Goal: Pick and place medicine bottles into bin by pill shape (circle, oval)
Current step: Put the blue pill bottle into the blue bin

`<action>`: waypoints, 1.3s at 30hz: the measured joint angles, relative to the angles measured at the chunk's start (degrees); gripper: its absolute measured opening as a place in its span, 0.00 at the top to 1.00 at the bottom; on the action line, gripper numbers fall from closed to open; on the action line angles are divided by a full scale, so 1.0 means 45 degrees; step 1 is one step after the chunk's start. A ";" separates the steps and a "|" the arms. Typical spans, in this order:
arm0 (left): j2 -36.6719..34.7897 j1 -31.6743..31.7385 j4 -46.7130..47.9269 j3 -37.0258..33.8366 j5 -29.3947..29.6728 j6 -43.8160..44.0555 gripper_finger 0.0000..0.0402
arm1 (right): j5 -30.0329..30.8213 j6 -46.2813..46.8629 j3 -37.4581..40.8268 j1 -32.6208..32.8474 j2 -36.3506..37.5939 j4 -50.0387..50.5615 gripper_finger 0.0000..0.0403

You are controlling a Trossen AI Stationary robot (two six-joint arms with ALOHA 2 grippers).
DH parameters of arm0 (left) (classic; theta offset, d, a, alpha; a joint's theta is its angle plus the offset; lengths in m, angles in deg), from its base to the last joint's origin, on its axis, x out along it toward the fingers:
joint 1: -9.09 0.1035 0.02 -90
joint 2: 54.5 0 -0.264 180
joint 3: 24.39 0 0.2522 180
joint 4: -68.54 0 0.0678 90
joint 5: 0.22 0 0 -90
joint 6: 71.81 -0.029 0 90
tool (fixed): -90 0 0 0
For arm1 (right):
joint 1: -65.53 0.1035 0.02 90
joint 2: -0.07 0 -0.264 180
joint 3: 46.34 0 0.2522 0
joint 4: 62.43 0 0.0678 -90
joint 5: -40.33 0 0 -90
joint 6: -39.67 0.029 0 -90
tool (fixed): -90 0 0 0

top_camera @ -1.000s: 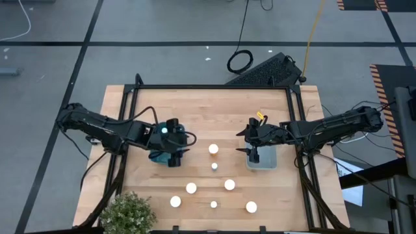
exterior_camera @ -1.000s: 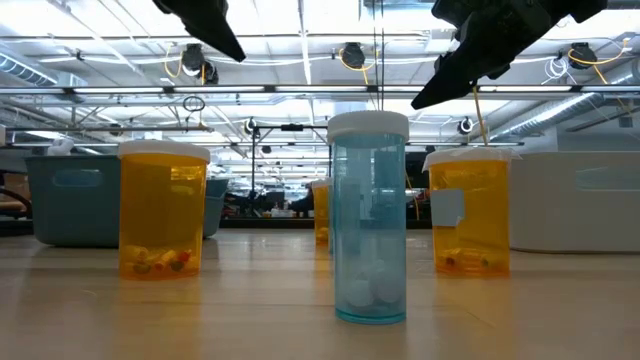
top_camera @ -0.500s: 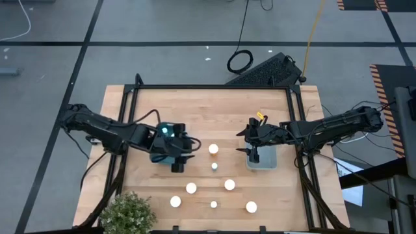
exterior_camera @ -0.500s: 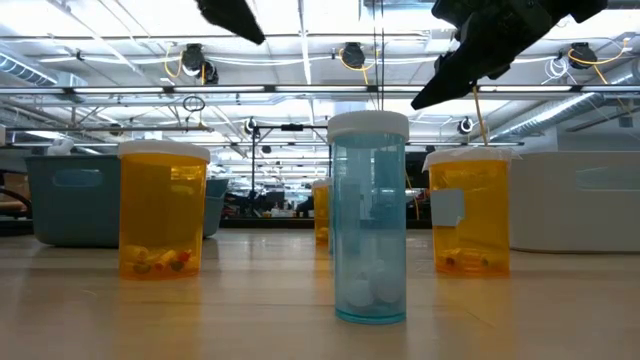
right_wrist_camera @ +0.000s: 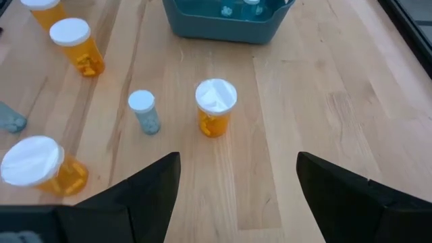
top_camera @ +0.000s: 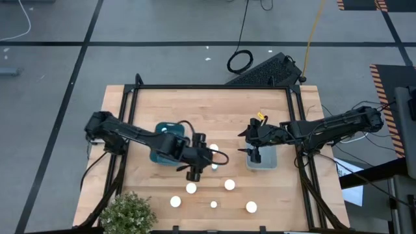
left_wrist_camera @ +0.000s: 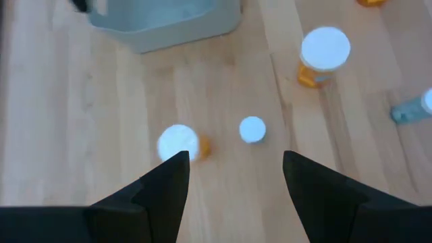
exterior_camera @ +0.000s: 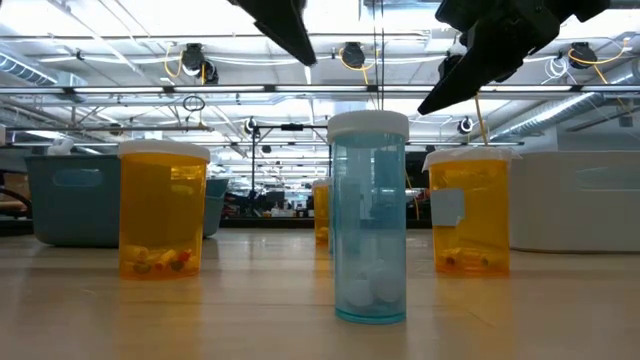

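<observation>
The left arm reached from the left edge far across toward the middle of the surface, its elbow bent, with the left pincer pointing down, above the surface, and its two fingers spread apart with nothing between them. The right arm stretched in from the right side, nearly straight, its right pincer likewise gaping and empty, fingers wide.

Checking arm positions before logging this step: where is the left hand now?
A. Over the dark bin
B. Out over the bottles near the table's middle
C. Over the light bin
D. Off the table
B: the high view shows the left hand open above the middle medicine bottles.
</observation>
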 joint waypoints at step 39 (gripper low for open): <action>0.4010 0.0473 -0.1745 0.0280 -0.0544 -0.0289 0.39 | -0.0004 0.0053 0.0000 0.0002 0.0950 0.0502 0.29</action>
